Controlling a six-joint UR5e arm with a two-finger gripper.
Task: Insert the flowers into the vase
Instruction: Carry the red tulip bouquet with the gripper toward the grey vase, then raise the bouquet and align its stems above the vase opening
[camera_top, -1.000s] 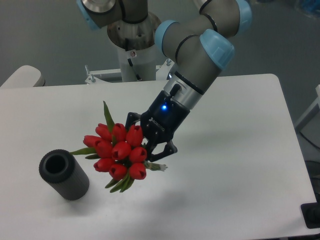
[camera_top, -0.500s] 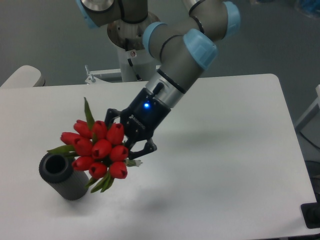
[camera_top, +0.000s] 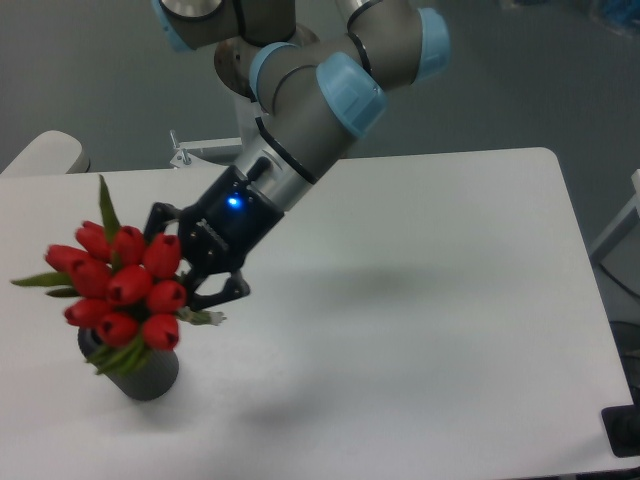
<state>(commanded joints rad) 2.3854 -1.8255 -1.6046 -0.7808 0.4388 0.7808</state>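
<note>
The flowers (camera_top: 122, 285), a tight bunch of red tulip buds with green leaves, are held in the air over the vase. The vase (camera_top: 150, 374) is a dark grey cylinder standing at the table's front left; its top hole is hidden behind the buds. My gripper (camera_top: 196, 285) is shut on the flowers' short green stems, just right of the buds, with the stem ends sticking out below the fingers. The bunch is tilted, buds toward the left and toward the camera.
The white table (camera_top: 420, 330) stretches to the right of the vase. The robot's base (camera_top: 265, 120) stands at the back edge of the table. A rounded white object (camera_top: 45, 155) shows at the far left edge.
The arm has swung left with the flowers. The bunch moved from the table's middle to a spot over the vase, and it now covers the vase's opening.
</note>
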